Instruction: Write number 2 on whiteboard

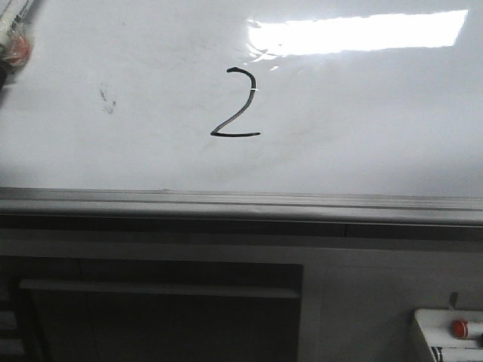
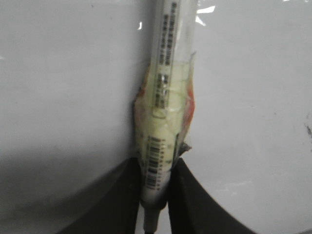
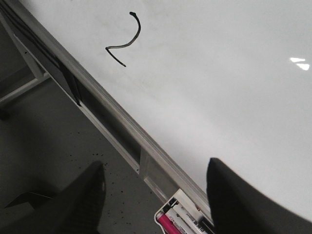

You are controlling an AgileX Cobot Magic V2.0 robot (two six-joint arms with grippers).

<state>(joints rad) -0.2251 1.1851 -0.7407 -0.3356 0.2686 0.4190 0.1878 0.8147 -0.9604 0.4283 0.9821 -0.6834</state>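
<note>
The number 2 stands in black marker on the whiteboard, left of the bright light reflection. It also shows in the right wrist view. My left gripper is shut on a marker wrapped in yellowish tape. It holds the marker over the board, well away from the digit. In the front view only the taped marker shows, at the far top left. My right gripper is open and empty. It hovers off the board over its grey edge rail.
Faint smudge specks lie left of the digit. The grey rail runs along the board's near edge. A white tray with a red-capped marker sits at the lower right. A tray of markers, one pink, lies below the right gripper.
</note>
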